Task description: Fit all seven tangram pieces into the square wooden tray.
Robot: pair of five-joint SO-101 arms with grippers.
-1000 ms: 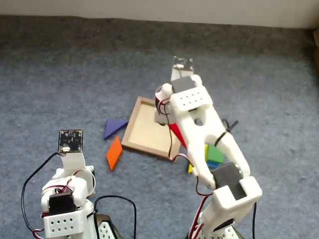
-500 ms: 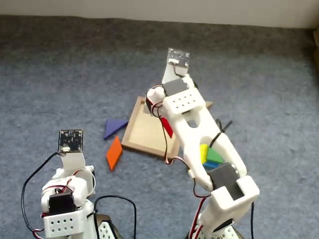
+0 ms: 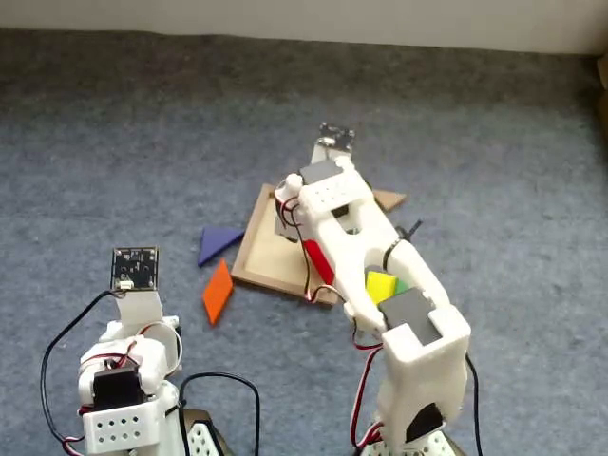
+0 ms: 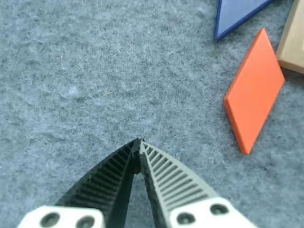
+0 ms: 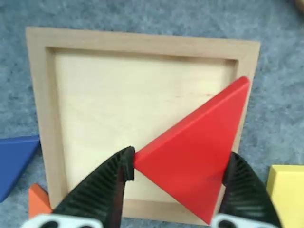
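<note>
Swings left with the right gripper point(image 5: 180, 161), bringing the clamped red triangle point(image 5: 194, 152) from the right rim further over the wooden tray point(image 5: 142, 40); uncovers more of the yellow piece point(image 3: 381, 284).

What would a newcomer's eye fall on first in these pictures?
The bright red triangle, clamped in the right hand over the square wooden tray. Next, the orange piece and blue triangle on the grey carpet beside the tray, near the shut left hand.

The tray point(image 5: 142, 41) was pale, smooth, matt wood on a rough, felted grey carpet point(image 4: 95, 71); the red triangle point(image 5: 194, 156) over the tray and the orange piece point(image 4: 254, 90) beside it looked smooth, faintly glossy
</note>
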